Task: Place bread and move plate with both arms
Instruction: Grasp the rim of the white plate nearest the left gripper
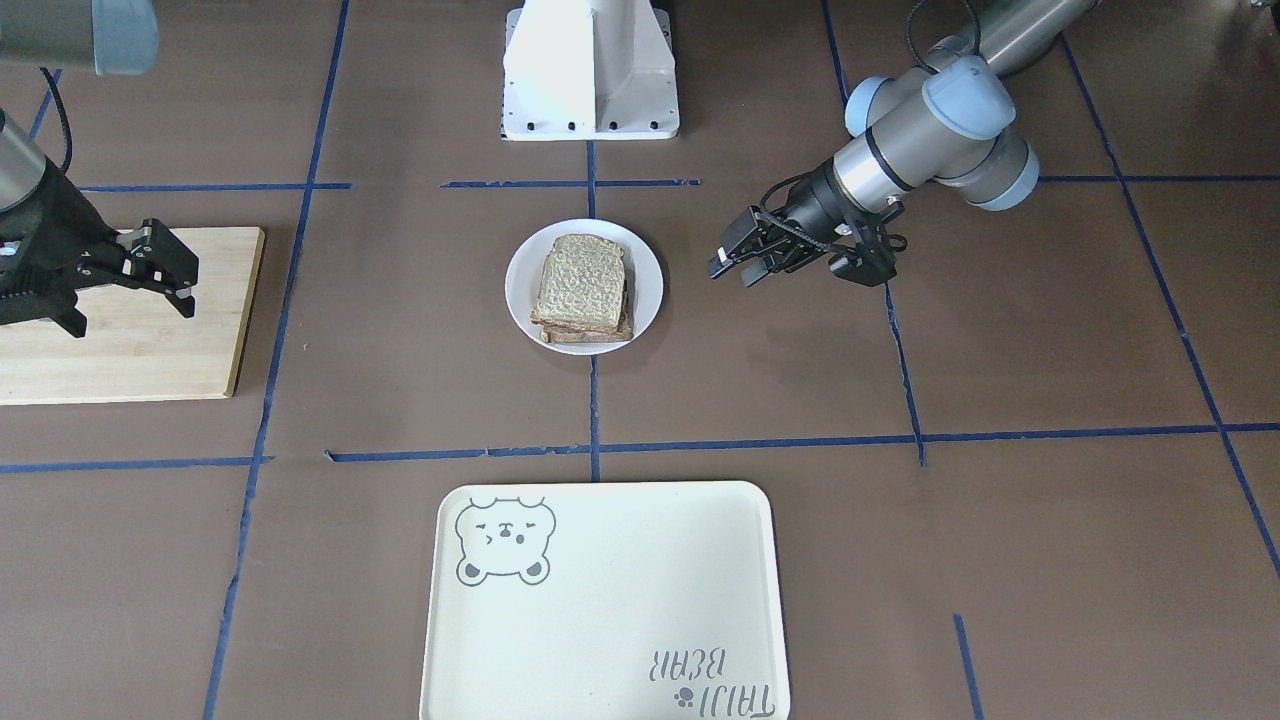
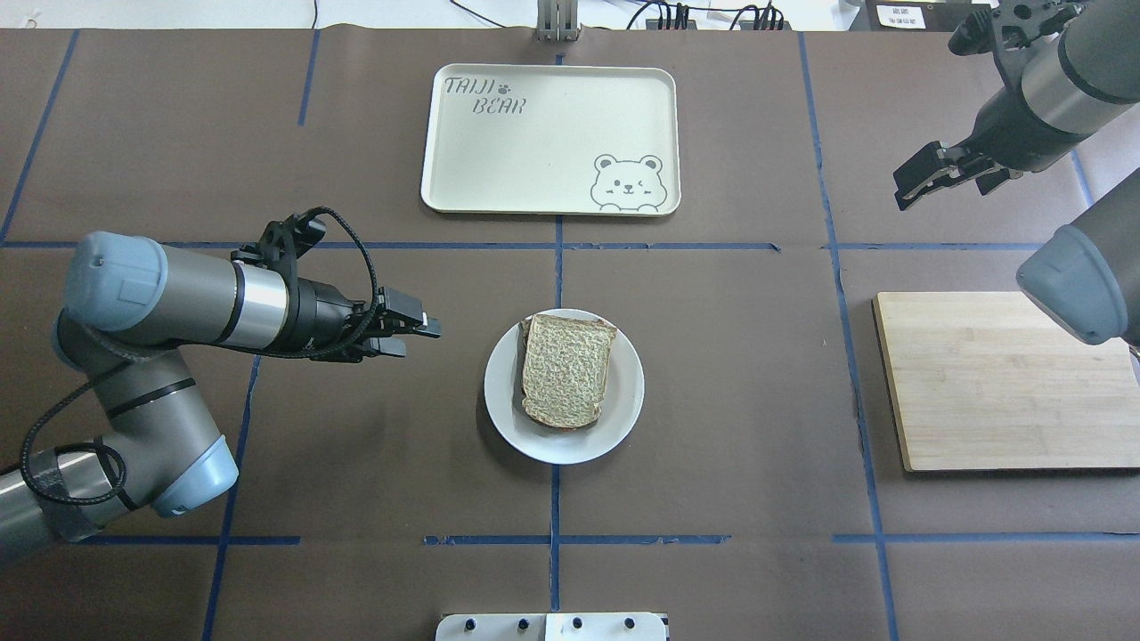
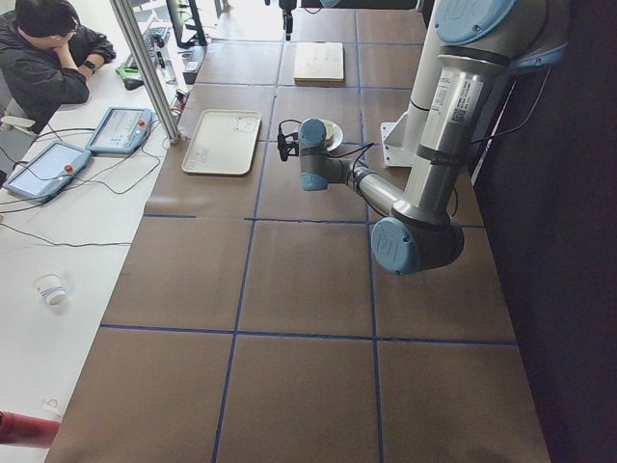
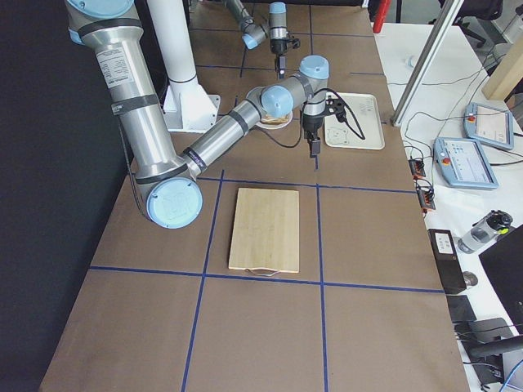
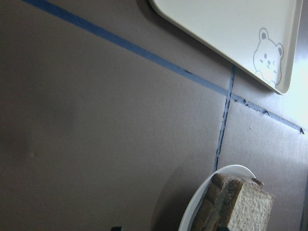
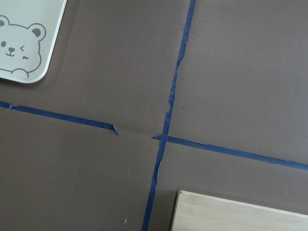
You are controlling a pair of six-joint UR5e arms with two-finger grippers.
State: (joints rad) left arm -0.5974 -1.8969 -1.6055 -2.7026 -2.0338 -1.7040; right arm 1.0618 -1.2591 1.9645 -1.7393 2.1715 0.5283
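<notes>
The plain bread slice (image 2: 567, 369) lies on top of another slice on the small white plate (image 2: 508, 418) at the table's middle; both also show in the front view, the bread (image 1: 582, 282) on the plate (image 1: 520, 300). My left gripper (image 2: 414, 331) is open and empty, just left of the plate and a little apart from it; in the front view it (image 1: 735, 265) is on the right. The left wrist view shows the plate's rim (image 5: 202, 202) and the stacked bread (image 5: 248, 207) at the bottom right. My right gripper (image 2: 926, 178) is open and empty, raised beyond the wooden board.
A cream bear tray (image 2: 534, 151) lies past the plate, on the operators' side. A wooden cutting board (image 2: 997, 383) lies bare on my right. Blue tape lines cross the brown table cover. The white robot base (image 1: 590, 80) stands behind the plate.
</notes>
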